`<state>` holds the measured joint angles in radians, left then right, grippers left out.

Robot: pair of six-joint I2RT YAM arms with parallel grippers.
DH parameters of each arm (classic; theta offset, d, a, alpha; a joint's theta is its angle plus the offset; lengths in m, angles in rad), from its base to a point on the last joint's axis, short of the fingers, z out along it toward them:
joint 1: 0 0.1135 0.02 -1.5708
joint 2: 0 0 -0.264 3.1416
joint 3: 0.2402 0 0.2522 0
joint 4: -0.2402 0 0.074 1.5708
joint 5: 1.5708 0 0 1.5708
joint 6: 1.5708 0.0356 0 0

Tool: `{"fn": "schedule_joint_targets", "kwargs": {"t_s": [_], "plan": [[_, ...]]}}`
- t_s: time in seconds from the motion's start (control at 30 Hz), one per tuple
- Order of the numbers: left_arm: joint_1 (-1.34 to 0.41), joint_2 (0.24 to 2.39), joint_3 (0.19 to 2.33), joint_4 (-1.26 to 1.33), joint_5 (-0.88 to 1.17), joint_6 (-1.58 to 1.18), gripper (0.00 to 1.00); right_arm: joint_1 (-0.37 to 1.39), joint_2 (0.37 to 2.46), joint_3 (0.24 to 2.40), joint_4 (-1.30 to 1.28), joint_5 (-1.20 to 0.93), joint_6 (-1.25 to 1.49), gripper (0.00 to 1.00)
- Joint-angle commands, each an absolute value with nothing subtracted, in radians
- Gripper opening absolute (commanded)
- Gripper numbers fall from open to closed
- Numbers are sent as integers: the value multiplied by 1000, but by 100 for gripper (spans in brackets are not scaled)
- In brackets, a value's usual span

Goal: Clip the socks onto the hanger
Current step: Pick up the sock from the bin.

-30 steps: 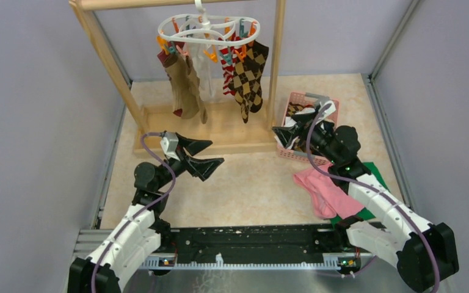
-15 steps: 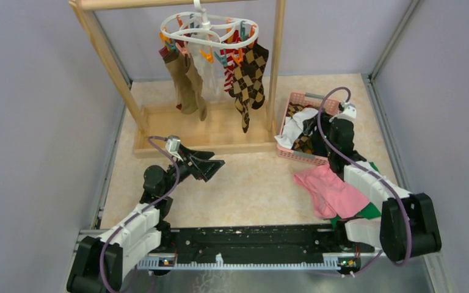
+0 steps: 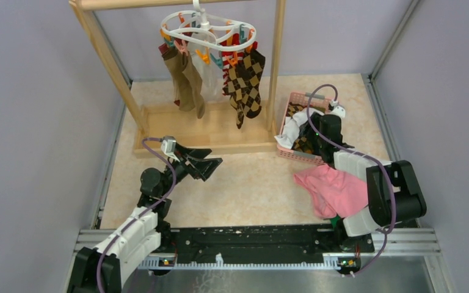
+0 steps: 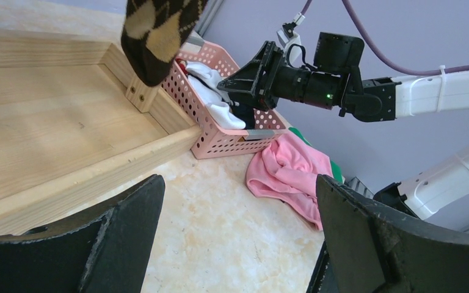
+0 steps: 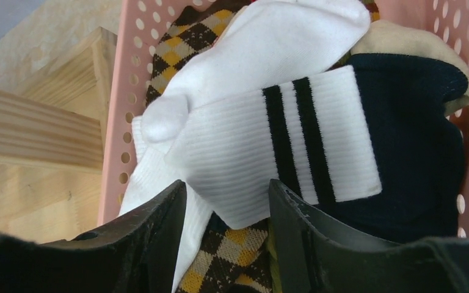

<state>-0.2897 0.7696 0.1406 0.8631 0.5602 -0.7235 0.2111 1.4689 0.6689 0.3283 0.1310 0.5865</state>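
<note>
The white ring hanger (image 3: 204, 27) hangs from the wooden rack's bar with several socks clipped on: brown (image 3: 184, 79), white (image 3: 208, 72), red-white striped (image 3: 231, 64) and argyle (image 3: 244, 82). My right gripper (image 3: 302, 129) reaches into the pink basket (image 3: 315, 97). In the right wrist view its jaws (image 5: 227, 201) are open, with the corner of a white sock with two black stripes (image 5: 269, 146) between them, above an argyle sock (image 5: 232, 262) and beside a navy sock (image 5: 415, 146). My left gripper (image 3: 206, 162) is open and empty, well above the floor (image 4: 238, 207).
The wooden rack's base (image 3: 220, 131) and right post (image 3: 275, 67) stand just left of the basket (image 4: 220, 137). A pink cloth (image 3: 333, 190) lies over a green cloth (image 4: 337, 173) in front of the basket, beside the right arm.
My right gripper has turned and pushed down into the basket onto the white sock. My left gripper has dropped slightly. The hanger and its socks have swung a little.
</note>
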Motion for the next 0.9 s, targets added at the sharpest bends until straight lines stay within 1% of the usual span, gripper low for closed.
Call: {"fn": "schedule_joint_targets", "kwargs": {"t_s": [0.0,0.1,0.27,0.3,0.5,0.7,0.8,0.87], "plan": [[-291,763,159,883,558,-705,98,209,1502,716,402,121,562,49],[-291,764,157,881,560,-704,98,209,1510,717,415,138,550,40],[-291,762,158,879,563,-705,98,209,1467,702,412,169,514,13],[-291,762,159,879,563,-705,98,209,1446,692,410,179,508,11],[-291,778,163,902,577,-708,98,209,1291,646,390,181,471,7],[-291,805,172,947,648,-728,98,209,1173,620,372,130,406,6],[-291,828,185,964,699,-738,98,209,1135,596,397,85,370,9],[-291,845,196,969,727,-746,98,209,1152,611,370,62,346,12]]}}
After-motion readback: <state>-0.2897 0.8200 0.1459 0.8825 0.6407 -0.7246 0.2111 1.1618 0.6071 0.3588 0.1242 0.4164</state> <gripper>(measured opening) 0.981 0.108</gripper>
